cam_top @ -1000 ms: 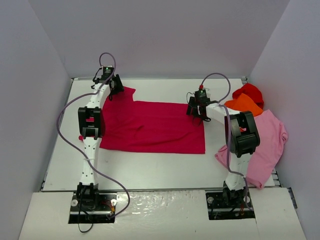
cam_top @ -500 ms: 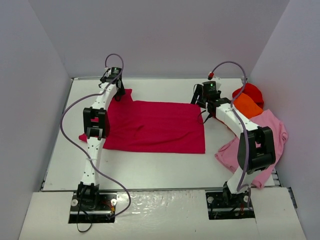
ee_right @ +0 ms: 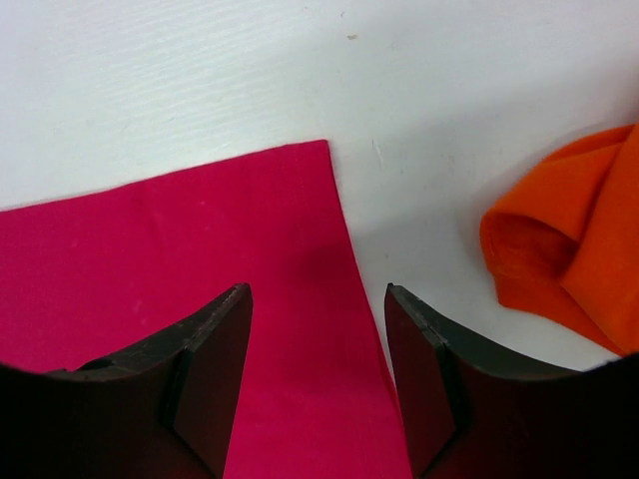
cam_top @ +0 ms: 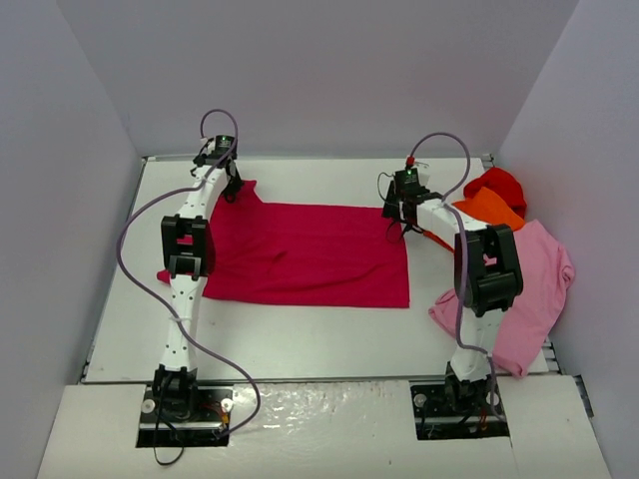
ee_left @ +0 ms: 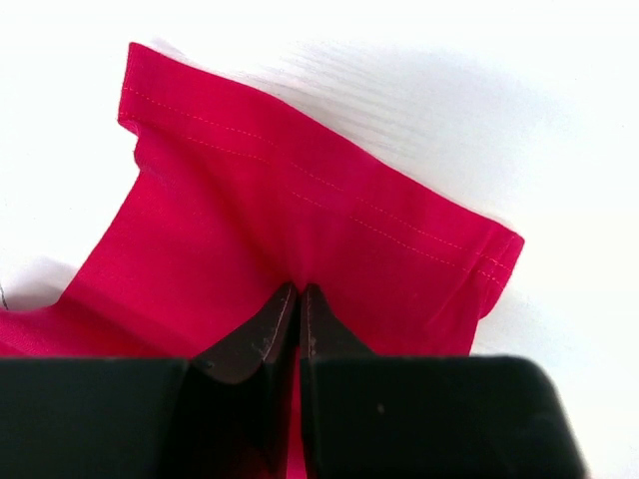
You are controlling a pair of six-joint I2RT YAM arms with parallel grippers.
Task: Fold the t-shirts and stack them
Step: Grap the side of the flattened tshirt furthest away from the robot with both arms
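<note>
The large crimson t-shirt (cam_top: 310,251) lies spread flat across the middle of the table. My left gripper (cam_top: 228,180) sits at its far left sleeve. In the left wrist view that gripper (ee_left: 300,289) is shut, pinching the sleeve cloth (ee_left: 300,190) just behind the stitched hem. My right gripper (cam_top: 401,213) is at the shirt's far right corner. In the right wrist view it (ee_right: 318,294) stands open, straddling the shirt's right edge (ee_right: 200,249). An orange t-shirt (cam_top: 487,208) (ee_right: 569,239), a red one (cam_top: 499,183) and a light pink one (cam_top: 529,279) lie bunched at the right.
White table surface (cam_top: 300,339) with grey walls on three sides. The pile of other shirts runs along the right edge beside the right arm. The arm bases stand at the near edge.
The left gripper has reached farther onto the sleeve and closed on it. The right gripper has moved to the shirt's far right corner, and its jaws have narrowed somewhat.
</note>
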